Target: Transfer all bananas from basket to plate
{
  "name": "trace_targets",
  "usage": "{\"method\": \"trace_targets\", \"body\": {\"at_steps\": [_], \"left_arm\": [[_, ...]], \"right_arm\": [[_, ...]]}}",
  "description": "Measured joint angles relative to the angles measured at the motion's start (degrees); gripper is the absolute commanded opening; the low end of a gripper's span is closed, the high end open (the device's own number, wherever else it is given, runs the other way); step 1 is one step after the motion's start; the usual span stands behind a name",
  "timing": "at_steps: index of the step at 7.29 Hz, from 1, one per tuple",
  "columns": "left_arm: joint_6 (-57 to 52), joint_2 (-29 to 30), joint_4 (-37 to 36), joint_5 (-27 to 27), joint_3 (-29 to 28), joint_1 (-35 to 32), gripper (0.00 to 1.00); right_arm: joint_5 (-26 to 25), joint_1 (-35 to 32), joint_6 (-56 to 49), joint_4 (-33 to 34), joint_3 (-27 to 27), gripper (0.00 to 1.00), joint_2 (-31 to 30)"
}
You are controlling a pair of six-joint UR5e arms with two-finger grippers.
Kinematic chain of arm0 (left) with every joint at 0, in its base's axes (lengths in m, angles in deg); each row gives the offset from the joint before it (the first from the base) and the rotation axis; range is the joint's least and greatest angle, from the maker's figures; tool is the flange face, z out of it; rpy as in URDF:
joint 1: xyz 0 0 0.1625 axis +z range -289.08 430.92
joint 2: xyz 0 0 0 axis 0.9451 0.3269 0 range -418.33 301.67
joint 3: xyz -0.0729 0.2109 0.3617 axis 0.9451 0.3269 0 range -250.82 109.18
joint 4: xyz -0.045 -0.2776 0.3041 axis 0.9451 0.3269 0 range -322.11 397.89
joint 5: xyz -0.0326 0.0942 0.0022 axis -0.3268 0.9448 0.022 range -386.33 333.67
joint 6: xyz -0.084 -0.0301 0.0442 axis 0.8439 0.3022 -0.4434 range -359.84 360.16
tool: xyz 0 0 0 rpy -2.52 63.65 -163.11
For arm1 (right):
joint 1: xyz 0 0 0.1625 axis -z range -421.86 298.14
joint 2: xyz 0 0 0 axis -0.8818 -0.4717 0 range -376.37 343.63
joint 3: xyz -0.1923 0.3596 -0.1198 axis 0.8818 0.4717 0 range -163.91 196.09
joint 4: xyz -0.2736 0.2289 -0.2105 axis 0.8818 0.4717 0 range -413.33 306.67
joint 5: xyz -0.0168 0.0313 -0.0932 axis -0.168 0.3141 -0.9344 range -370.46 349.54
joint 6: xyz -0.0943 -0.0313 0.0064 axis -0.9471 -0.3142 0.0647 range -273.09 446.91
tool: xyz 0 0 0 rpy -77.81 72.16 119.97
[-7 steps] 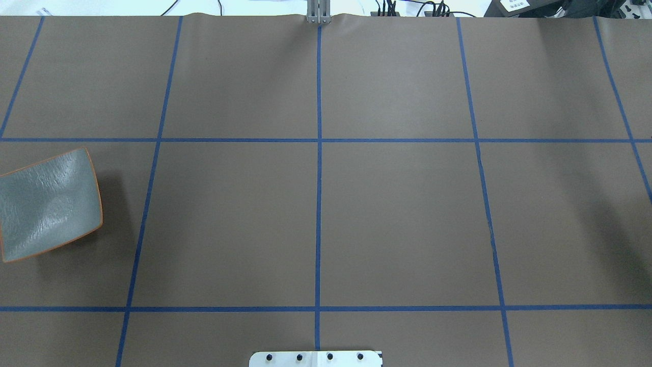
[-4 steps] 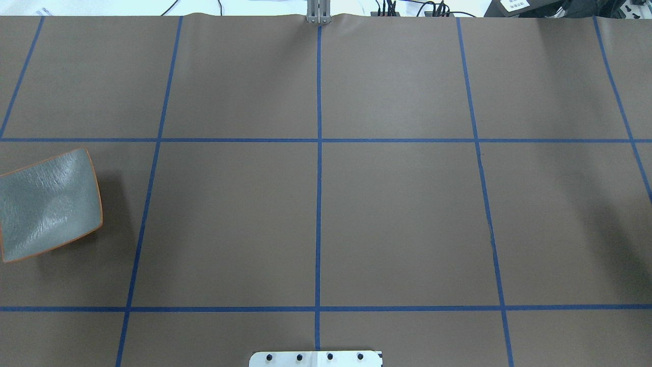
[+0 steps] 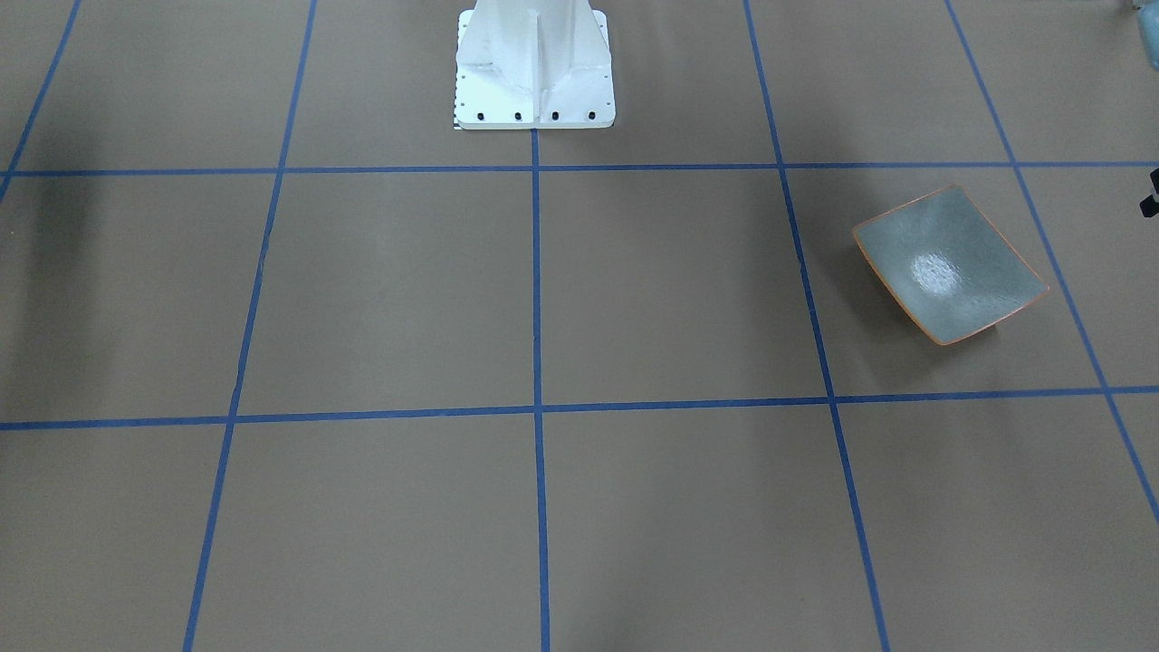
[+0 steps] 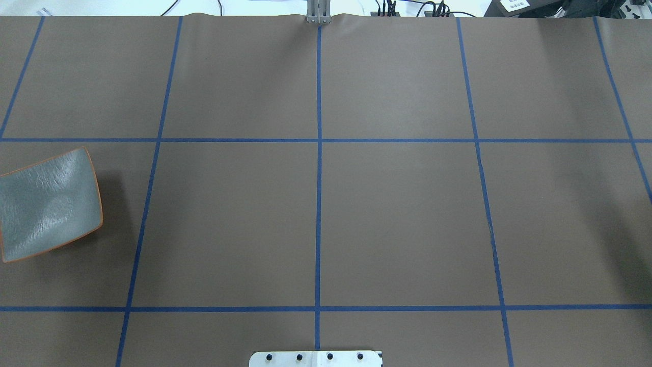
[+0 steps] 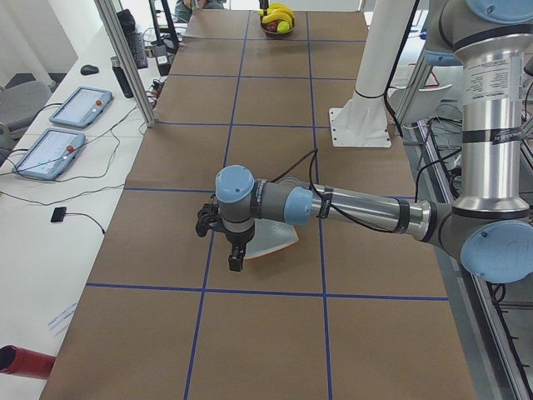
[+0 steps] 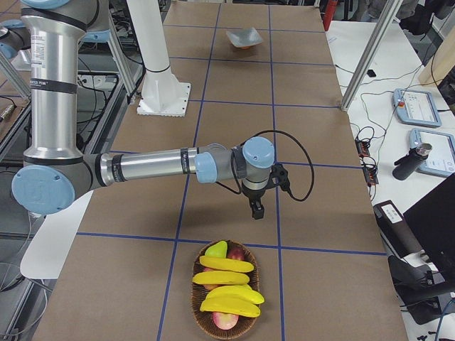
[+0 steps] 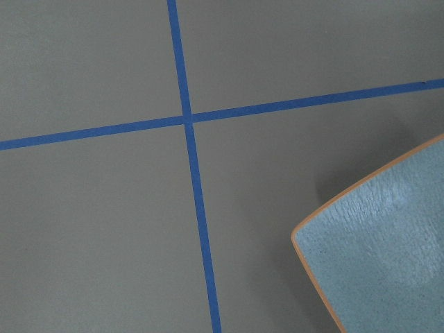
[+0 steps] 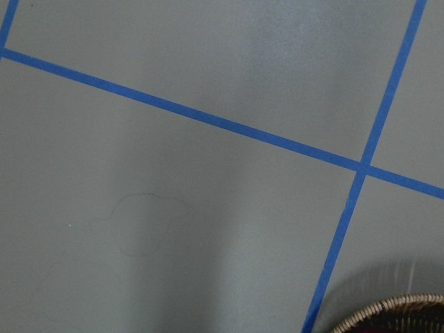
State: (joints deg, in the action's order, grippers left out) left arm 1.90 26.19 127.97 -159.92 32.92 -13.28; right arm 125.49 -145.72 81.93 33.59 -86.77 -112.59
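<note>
Under me lies the grey-brown tabletop [image 8: 173, 277], crossed by two blue tape lines [image 8: 208, 119] that meet towards the right. A faint, thin squiggle [image 8: 146, 225] marks the surface at lower left. In the bottom right corner only the woven rim of the basket [image 8: 388, 313] shows.

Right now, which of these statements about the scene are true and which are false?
1. The plate is empty. True.
2. The bananas lie in the basket. True.
3. The basket holds only bananas. False: other fruit lies there too.
4. The right end effector is inside the basket. False: it hangs over the table, short of the basket.
</note>
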Motion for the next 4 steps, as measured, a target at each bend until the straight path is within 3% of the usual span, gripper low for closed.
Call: {"method": "trace_targets", "body": {"at_steps": [2,4], "left_arm": [[-0.04,-0.05,0.26,0.00,-0.17,0.00,1.00],[-0.04,-0.06,0.47,0.00,-0.32,0.00,1.00]], "right_arm": [[-2.10,-5.93,-2.21,-1.22,1.28,1.00,-3.35],[-4.88,-12.47,-10.64,-1.38,11.07,1.00,-2.64]]}}
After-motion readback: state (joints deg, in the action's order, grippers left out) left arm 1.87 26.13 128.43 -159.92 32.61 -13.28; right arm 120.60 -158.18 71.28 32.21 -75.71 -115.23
